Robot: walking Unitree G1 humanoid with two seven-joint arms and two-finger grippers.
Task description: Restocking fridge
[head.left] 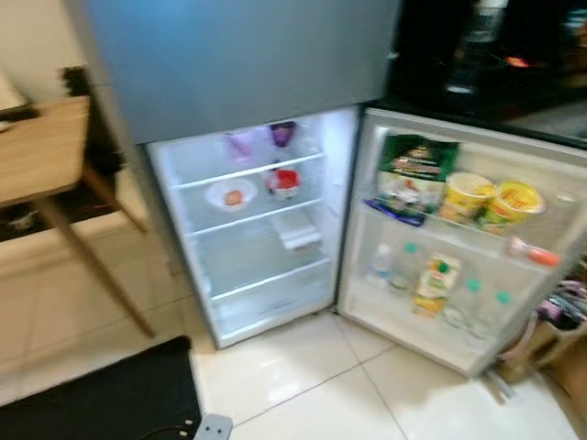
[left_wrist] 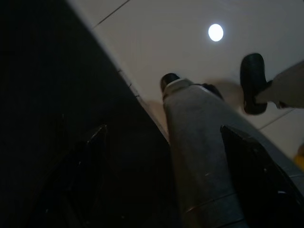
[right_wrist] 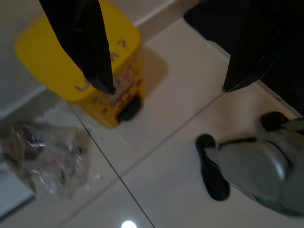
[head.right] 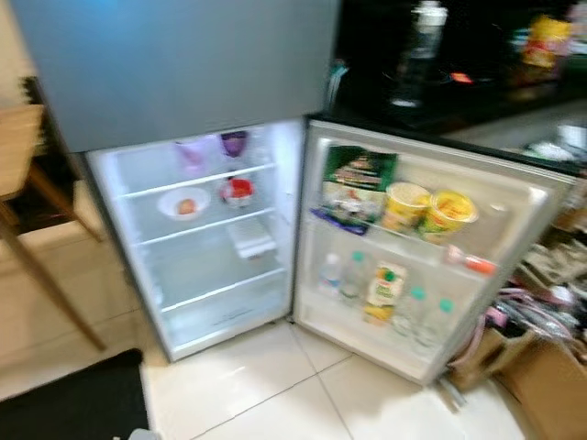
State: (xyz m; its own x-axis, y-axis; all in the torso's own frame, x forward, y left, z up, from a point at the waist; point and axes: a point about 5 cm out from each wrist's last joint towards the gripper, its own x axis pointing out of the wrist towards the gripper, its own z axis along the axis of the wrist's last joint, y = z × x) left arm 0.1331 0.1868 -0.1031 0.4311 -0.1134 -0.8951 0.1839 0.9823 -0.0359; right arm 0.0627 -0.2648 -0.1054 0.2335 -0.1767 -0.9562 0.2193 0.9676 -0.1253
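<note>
The fridge [head.left: 261,275] stands ahead with its lower door [head.left: 550,266] swung open to the right. Its lit shelves hold a white bowl [head.left: 231,194], a red cup [head.left: 284,181] and a purple cup [head.left: 282,134]. The door racks carry a green packet [head.left: 415,165], two yellow noodle cups [head.left: 468,194], a juice carton [head.left: 437,282] and small bottles [head.left: 382,264]. Both arms hang low, away from the fridge. My left gripper [left_wrist: 171,156] is open over the dark mat and white tiles. My right gripper [right_wrist: 168,88] is open above the floor, holding nothing.
A wooden table [head.left: 37,151] stands to the left, with a black mat [head.left: 101,399] on the tiles in front. A dark counter [head.left: 495,55] sits behind the door. Cardboard boxes [head.right: 541,367] crowd the right. Beside my right foot [right_wrist: 256,166] are a yellow bin [right_wrist: 90,76] and a plastic bag [right_wrist: 45,159].
</note>
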